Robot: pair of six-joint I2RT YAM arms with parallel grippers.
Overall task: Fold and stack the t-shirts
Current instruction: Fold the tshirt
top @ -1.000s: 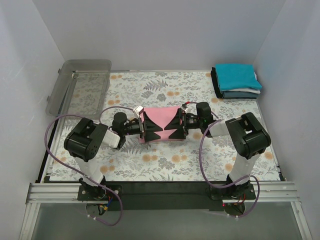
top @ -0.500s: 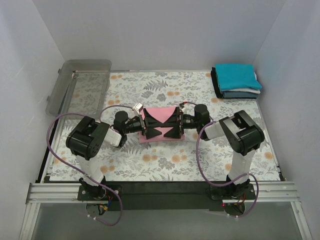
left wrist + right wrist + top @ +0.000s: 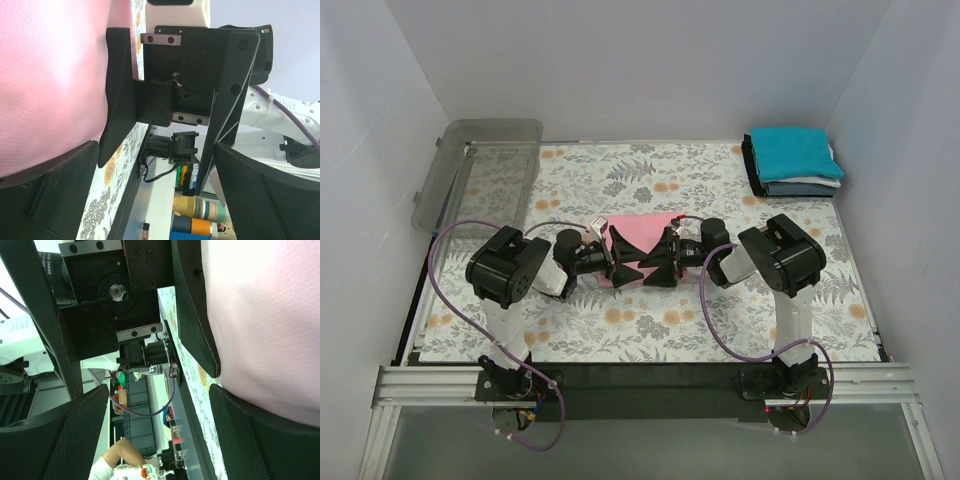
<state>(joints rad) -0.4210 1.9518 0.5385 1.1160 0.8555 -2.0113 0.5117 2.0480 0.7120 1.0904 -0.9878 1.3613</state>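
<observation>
A pink t-shirt (image 3: 643, 235), folded into a rectangle, lies on the floral cloth in the middle of the table. My two grippers meet nose to nose over its near edge. The left gripper (image 3: 623, 268) comes from the left, the right gripper (image 3: 660, 266) from the right, and both stand open. In the left wrist view the pink t-shirt (image 3: 50, 75) fills the left, with one finger (image 3: 50, 200) against its edge. The right wrist view has the pink t-shirt (image 3: 265, 315) on the right, beside one finger (image 3: 260, 440). Nothing shows between either pair of jaws. A stack of folded t-shirts (image 3: 795, 160), teal on top, sits at the back right.
A clear plastic bin (image 3: 485, 170) stands tilted at the back left corner. The floral table cloth (image 3: 650, 320) covers the table. White walls close in the left, back and right sides. Purple cables loop beside both arm bases.
Both grippers have moved down a little toward the pink t-shirt. The right jaws have narrowed a little.
</observation>
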